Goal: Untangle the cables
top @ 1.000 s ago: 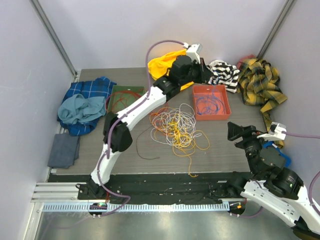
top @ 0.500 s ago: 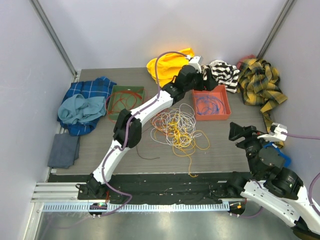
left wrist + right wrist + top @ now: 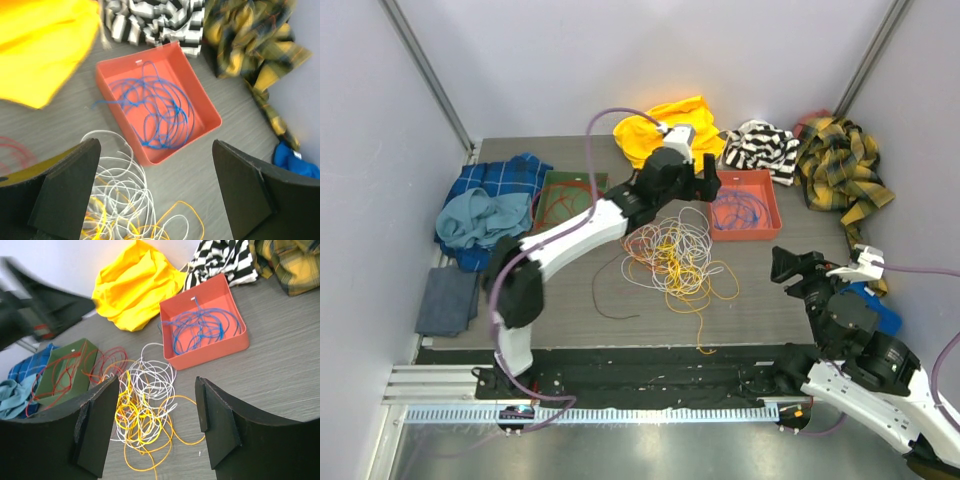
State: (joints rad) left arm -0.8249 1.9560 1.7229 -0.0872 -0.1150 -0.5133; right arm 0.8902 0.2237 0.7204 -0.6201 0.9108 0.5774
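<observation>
A tangle of white, yellow and orange cables (image 3: pixel 675 255) lies mid-table, also seen as cables (image 3: pixel 145 410) in the right wrist view. Blue cables (image 3: pixel 160 115) are coiled inside the orange tray (image 3: pixel 772 215). Red cables (image 3: pixel 570 197) sit in and spill from the green tray (image 3: pixel 552 180). My left gripper (image 3: pixel 708 186) hovers open and empty between the tangle and the orange tray; in its own view the left gripper (image 3: pixel 155 150) spans the tray's near corner. My right gripper (image 3: pixel 788 266) is open at the right, the right gripper (image 3: pixel 156 385) facing the tangle from a distance.
Cloths ring the table: yellow (image 3: pixel 660 125), black-and-white striped (image 3: pixel 765 145), yellow plaid (image 3: pixel 840 170), blue plaid with teal (image 3: pixel 490 210), grey (image 3: pixel 447 300). A thin dark cable (image 3: pixel 605 300) lies left of the tangle. An orange strand (image 3: pixel 703 345) reaches toward the front edge.
My left gripper opened and drew back from the far side of the orange tray toward the tangle. The blue cables stay in the tray. The right arm stayed put.
</observation>
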